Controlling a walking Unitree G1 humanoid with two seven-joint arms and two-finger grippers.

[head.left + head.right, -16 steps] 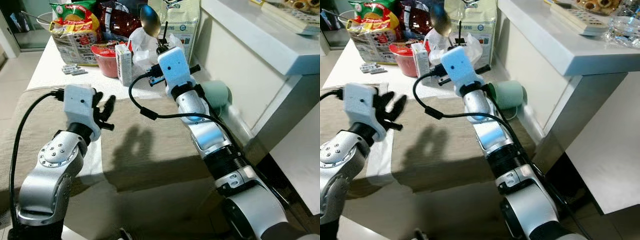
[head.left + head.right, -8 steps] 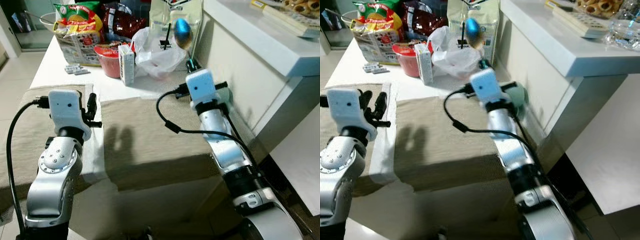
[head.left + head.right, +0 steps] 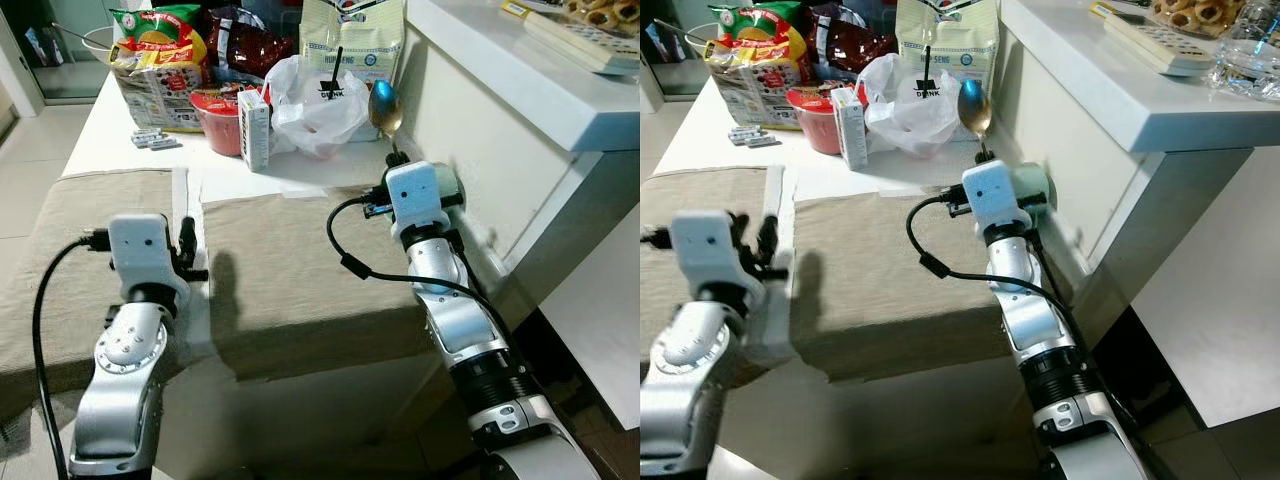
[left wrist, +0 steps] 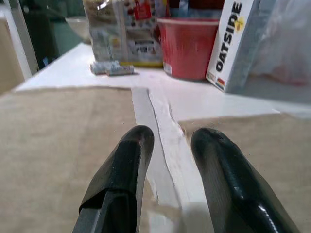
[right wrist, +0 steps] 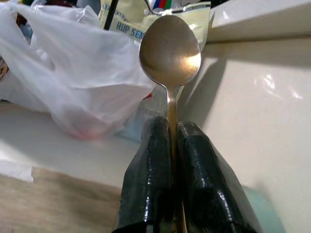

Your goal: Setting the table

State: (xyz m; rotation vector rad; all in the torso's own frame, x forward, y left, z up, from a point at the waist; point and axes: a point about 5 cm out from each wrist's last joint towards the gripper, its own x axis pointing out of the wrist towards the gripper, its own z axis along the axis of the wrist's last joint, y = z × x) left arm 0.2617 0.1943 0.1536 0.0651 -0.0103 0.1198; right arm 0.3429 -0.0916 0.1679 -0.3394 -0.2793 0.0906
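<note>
My right gripper [image 5: 172,128] is shut on the handle of a metal spoon [image 5: 170,48], which points forward with its bowl [image 3: 384,105] beyond the fingertips. The arm is at the right side of the tan placemat [image 3: 290,280], close to the white wall. A pale green cup [image 3: 1036,186] lies on its side just behind that wrist. My left gripper [image 4: 170,141] is open and holds nothing. It hovers low over the white strip of table [image 4: 165,121] between the two placemats [image 3: 70,250].
Groceries crowd the far end of the table: a snack bag [image 3: 155,60], a red bowl [image 3: 215,120], an Oatside carton [image 3: 253,130], a white plastic bag [image 3: 315,105] and a tall pale bag [image 3: 355,40]. A white counter [image 3: 520,70] overhangs on the right.
My right arm has swung right and come down with the spoon, from over the groceries to beside the wall. My left arm has drawn back toward the table's near edge.
</note>
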